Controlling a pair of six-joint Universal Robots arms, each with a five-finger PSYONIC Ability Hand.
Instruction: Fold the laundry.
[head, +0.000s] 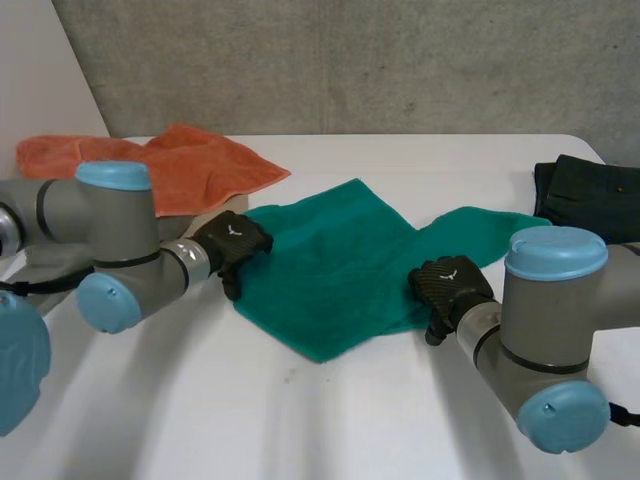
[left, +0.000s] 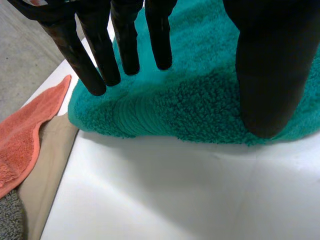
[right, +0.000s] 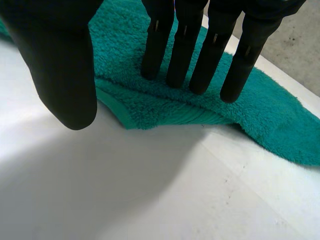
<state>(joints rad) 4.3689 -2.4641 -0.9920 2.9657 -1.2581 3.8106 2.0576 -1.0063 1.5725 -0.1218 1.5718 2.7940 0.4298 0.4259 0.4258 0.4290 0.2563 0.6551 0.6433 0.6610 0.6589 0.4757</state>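
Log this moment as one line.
left hand: open, on green towel edge | right hand: open, on opposite edge | orange towel, dark garment: aside, untouched

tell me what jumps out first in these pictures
A teal towel lies spread, a little rumpled, in the middle of the white table, and it draws the eye first. The left hand and right hand rest with straight fingers on its opposite edges. An orange towel lies at the far left and a dark cloth at the far right.
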